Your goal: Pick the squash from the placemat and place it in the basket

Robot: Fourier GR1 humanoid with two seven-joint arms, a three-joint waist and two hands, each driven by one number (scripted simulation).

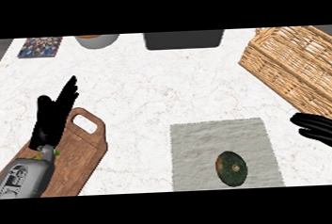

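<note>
A dark green squash point(232, 168) with brownish patches lies on the grey placemat point(222, 137), close to the mat's front edge. The wicker basket point(302, 65) stands at the right side of the counter, beyond the mat. My right hand point(321, 128) comes in from the right edge, fingers straight and pointing left, open and holding nothing; it sits right of the mat and up-right of the squash, apart from it. My left hand point(54, 116) rests open with fingers up over the wooden cutting board.
A wooden cutting board point(80, 155) with a handle hole lies at the left under my left forearm. Along the back edge are a patterned coaster point(40, 47), a pale bowl point(96, 40) and a dark container point(184, 39).
</note>
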